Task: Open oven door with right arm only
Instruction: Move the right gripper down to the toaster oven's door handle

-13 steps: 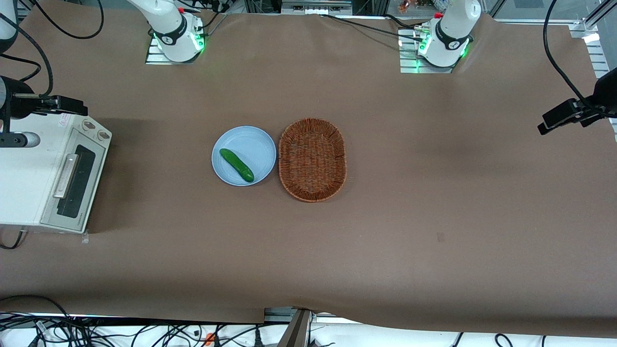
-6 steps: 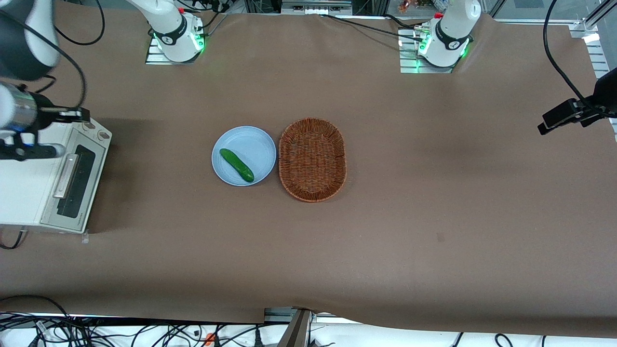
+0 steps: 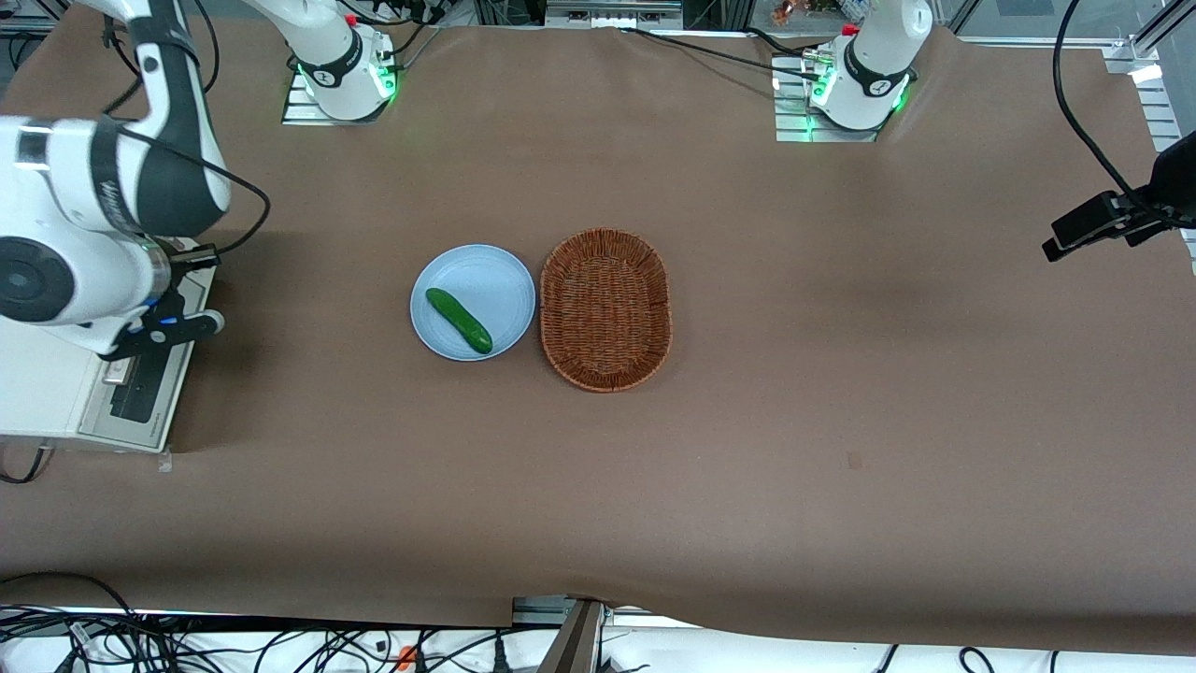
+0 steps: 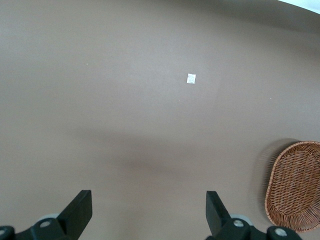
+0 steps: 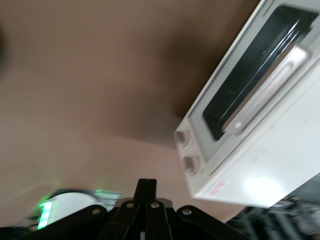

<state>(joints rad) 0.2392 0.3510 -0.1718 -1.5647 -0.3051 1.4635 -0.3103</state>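
Observation:
The white toaster oven (image 3: 42, 397) stands at the working arm's end of the table. Its oven door (image 3: 142, 397) is closed, and the arm covers much of it in the front view. The right wrist view shows the door's dark glass (image 5: 250, 75), the silver bar handle (image 5: 272, 82) and the two knobs (image 5: 187, 150). The right arm (image 3: 89, 224) hangs over the oven. Its gripper (image 5: 147, 187) is shut and empty. In the front view the gripper (image 3: 204, 255) is above the knob end of the oven, clear of the handle.
A blue plate (image 3: 500, 271) holding a green cucumber (image 3: 459, 320) lies mid-table. A brown wicker basket (image 3: 605, 308) sits beside it and also shows in the left wrist view (image 4: 295, 185). The arm's base (image 3: 341, 65) is at the table's back edge.
The right arm has swung in over the oven and now covers the knobs, most of the handle and much of the door. The gripper moved toward the knob end. The door stays closed.

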